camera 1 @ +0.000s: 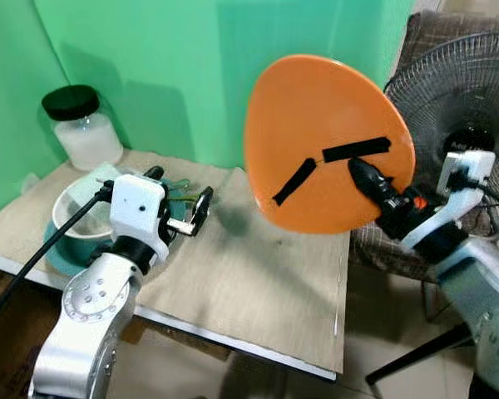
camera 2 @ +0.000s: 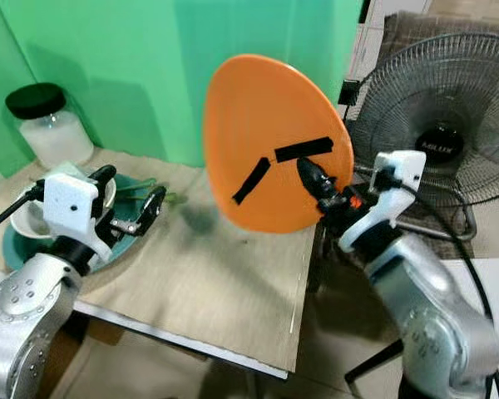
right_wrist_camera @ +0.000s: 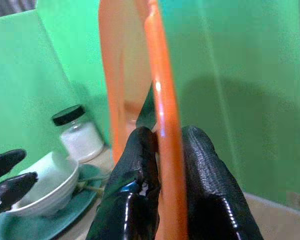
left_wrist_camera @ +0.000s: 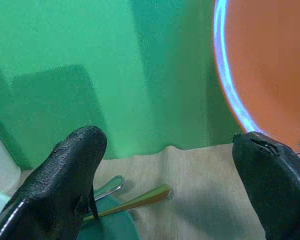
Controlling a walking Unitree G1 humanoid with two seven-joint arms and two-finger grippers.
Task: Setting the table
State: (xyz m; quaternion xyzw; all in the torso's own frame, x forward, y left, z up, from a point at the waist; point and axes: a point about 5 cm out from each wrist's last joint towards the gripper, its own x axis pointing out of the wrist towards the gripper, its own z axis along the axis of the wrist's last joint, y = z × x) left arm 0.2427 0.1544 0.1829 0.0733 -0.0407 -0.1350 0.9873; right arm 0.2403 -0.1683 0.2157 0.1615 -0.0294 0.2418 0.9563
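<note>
Right claw (camera 1: 362, 170) raised, clamped; left claw (camera 1: 183, 193) spread, low.

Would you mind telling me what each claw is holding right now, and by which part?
The right claw holds the orange plate by its rim, fingers pinching either side, plate raised on edge. The left claw is open and holds nothing.

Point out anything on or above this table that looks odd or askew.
The orange plate stands out: the right end effector pinches its rim and holds it nearly on edge in the air above the table, not flat. Black tape strips are stuck across its underside.
</note>
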